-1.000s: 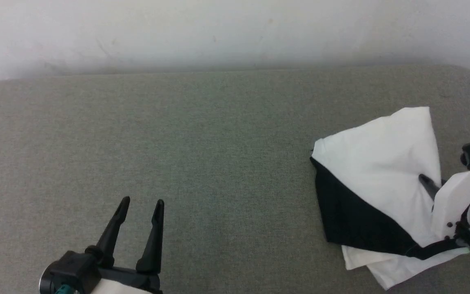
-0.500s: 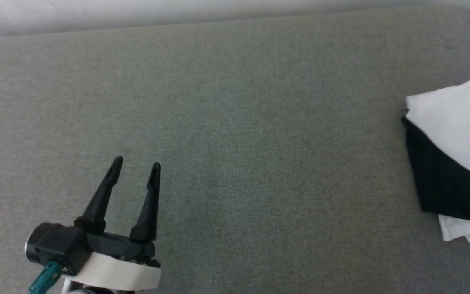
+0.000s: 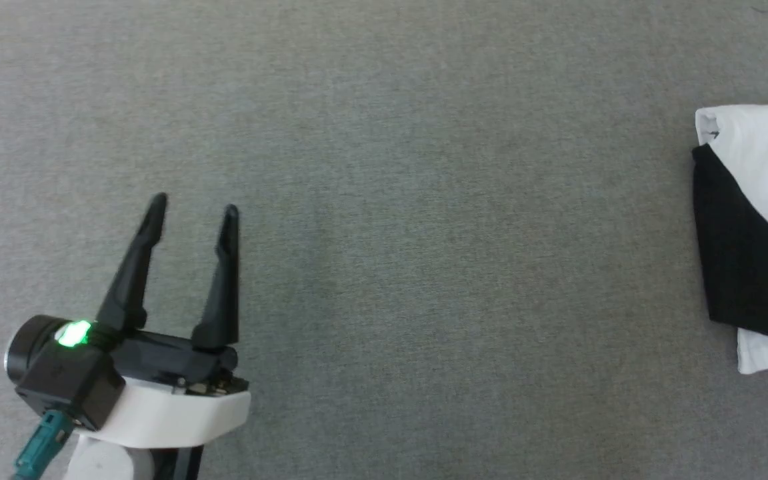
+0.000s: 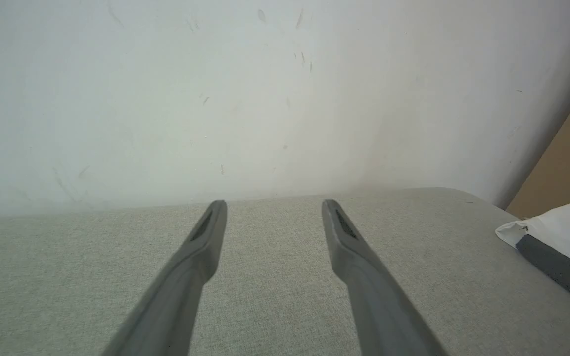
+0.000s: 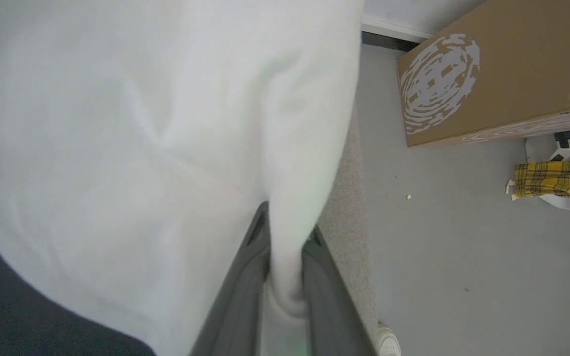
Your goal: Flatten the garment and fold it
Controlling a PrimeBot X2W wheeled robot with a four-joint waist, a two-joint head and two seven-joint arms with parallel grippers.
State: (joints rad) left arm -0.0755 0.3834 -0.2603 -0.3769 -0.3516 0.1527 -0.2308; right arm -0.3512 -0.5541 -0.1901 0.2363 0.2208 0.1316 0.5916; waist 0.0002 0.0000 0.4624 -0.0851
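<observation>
Head view, desk: a grey fabric-covered desk (image 3: 384, 200) runs across the frame.
Head view, left claw: the left claw (image 3: 194, 203) sits at the near left above the desk. Its two long dark fingers are spread wide with nothing between them. A green light (image 3: 72, 333) glows on its black wrist housing, and a teal cable (image 3: 41, 440) leaves the housing at the bottom.
Head view, garment: the garment (image 3: 751, 280), a soft shirt of white cloth with a black sleeve, lies bunched on the desk at the frame's right edge, well apart from the left claw. The black part lies across the white, and the frame cuts the rest off.
Left wrist view: the parted fingers point over the desk toward a scuffed white wall (image 4: 215, 99) on the far side. A corner of the garment shows at the right.
Right wrist view, right claw: the right claw (image 5: 289, 217) is clamped on a fold of the garment's white cloth, pinched between both fingers. White cloth drapes across the left and top, with dark cloth at the lower left.
Right wrist view, surroundings: the desk's edge runs just beside the claw. Beyond it are a pale grey floor (image 5: 453, 247), a brown cardboard box with a white swirl print (image 5: 502, 64) and a yellow plaid cloth (image 5: 557, 179).
</observation>
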